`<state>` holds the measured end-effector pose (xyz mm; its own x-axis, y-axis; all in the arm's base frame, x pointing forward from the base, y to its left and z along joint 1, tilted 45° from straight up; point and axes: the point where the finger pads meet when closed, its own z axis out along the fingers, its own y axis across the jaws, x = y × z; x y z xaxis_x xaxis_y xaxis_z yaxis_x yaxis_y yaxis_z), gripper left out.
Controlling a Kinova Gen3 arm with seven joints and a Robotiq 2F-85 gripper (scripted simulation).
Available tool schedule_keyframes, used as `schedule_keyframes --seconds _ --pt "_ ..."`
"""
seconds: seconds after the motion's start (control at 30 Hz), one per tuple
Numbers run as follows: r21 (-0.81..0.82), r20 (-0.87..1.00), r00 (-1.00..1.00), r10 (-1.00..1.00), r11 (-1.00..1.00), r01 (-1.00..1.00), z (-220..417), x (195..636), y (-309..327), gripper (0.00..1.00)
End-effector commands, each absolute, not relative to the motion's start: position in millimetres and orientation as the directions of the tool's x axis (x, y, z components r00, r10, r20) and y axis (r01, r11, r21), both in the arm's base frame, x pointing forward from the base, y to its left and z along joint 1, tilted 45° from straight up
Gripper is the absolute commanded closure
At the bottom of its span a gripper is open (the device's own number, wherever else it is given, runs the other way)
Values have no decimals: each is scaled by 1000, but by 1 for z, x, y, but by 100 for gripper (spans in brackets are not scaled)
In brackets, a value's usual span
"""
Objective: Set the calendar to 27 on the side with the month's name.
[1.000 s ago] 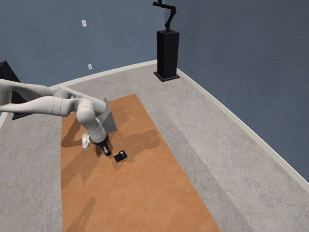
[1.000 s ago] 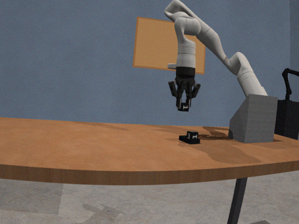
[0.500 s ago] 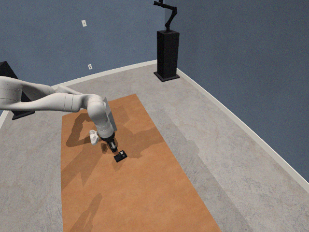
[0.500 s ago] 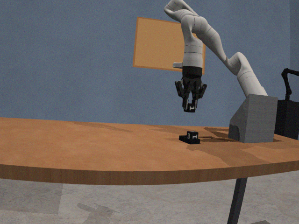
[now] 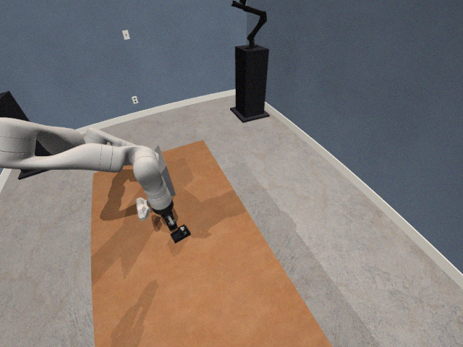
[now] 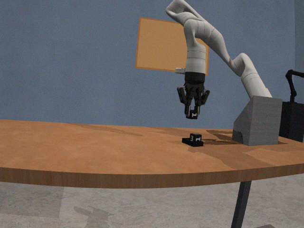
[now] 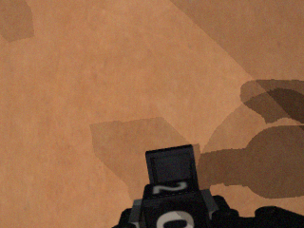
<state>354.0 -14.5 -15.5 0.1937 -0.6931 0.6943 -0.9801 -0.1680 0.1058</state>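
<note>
The gripper point(image 6: 193, 113) hung above the tray point(image 6: 192, 142), clenched on a black cube point(image 6: 192, 114); a second cube point(image 6: 195, 137) stood in the tray on the table point(image 6: 98, 152)

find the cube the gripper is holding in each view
Top: held cube barely shows, small and dark below the wrist, just up-left of the tray.
Exterior: centre-right, between the fingers, high above the tray.
Wrist: bottom centre, a 2 on it.
Shared landmark: the black tray.
</note>
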Motion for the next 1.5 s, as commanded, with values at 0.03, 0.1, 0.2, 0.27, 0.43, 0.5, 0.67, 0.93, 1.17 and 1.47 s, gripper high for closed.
schedule_keyframes --seconds 0.03,0.1,0.2,0.27,0.43,0.5,0.67,0.93,1.17,1.47 --pt "112 695 196 -692 -165 -980 -24 353 -23 72" --pt "112 695 196 -692 -165 -980 -29 353 -28 72" --pt "112 695 196 -692 -165 -980 -35 353 -34 72" --pt "112 695 196 -692 -165 -980 -39 354 -38 72" --pt "112 695 196 -692 -165 -980 -45 354 -44 72" --pt "112 695 196 -692 -165 -980 -46 354 -45 72" --pt "112 695 196 -692 -165 -980 -48 354 -47 72" --pt "112 695 196 -692 -165 -980 -48 354 -47 72" --pt "112 695 196 -692 -165 -980 -48 354 -47 72" --pt "112 695 196 -692 -165 -980 -48 354 -47 72"
